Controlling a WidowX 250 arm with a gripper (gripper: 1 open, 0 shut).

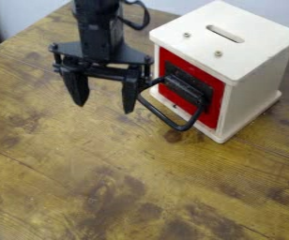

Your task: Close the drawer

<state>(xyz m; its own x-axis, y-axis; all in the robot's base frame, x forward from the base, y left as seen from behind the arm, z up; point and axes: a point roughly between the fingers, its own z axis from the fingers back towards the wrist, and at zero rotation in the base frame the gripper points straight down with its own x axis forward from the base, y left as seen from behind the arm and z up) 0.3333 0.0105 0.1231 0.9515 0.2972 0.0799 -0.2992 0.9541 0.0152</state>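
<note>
**Wood table, cream box, claw above the boards**

Brown, worn planks make up the table (97,187), streaked with dark stains and knots. At the far left edge a strip of grey floor shows beyond it; at the top right, a pale wall. No label, brand or writing can be read anywhere.

On the right stands a cream box (241,56) with a slot in its top. The red drawer (189,86) sits in the box's front face, its black loop handle (170,111) hanging out over the table.

Left of the drawer, the black gripper (102,92) points down with its fingers spread wide, holding nothing, just beside the handle.
</note>
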